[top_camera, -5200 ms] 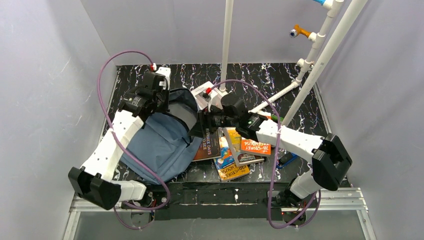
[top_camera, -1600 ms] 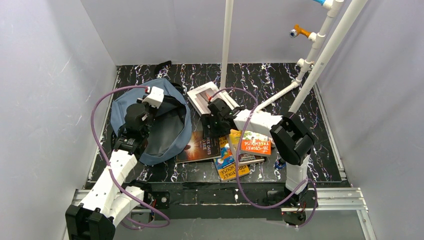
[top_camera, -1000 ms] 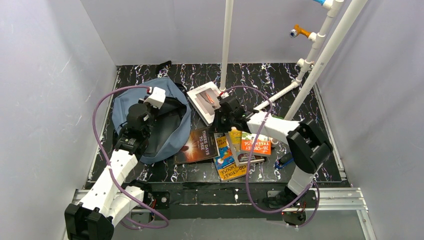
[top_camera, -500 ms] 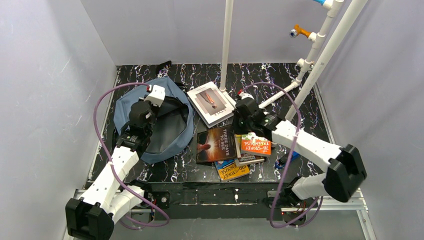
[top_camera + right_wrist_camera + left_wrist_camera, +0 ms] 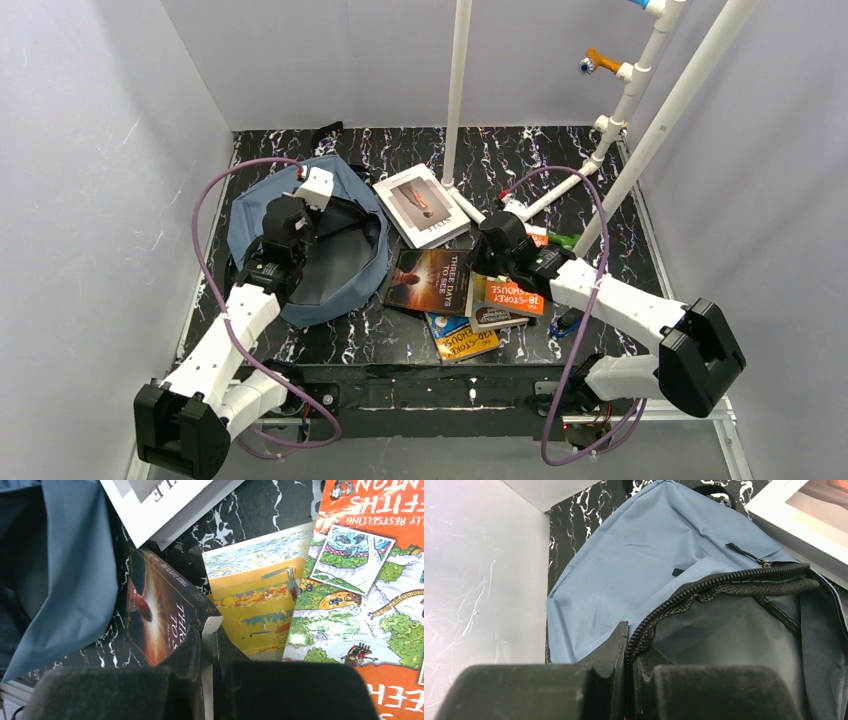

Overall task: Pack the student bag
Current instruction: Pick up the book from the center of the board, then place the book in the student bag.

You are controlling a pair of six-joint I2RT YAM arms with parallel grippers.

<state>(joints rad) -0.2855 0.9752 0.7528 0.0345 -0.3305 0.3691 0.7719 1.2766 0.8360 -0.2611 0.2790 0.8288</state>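
the student bag (image 5: 255,215) lies at the left of the table (image 5: 520,150), its zipper rim pinched by the left gripper (image 5: 629,650) so the mouth is held open. the dark book (image 5: 432,282), titled "three days to see", is pinched at a corner by the right gripper (image 5: 206,645). loading is judged to be in hand, and a carry into the mouth is called for next. "bestselling" is read on the orange book (image 5: 360,595).

A soft slate-blue fabric backpack (image 5: 245,222) with black zipper trim lies slumped at nine o'clock on the table (image 5: 520,150), its unzipped mouth gaping toward three o'clock, dark lining showing.
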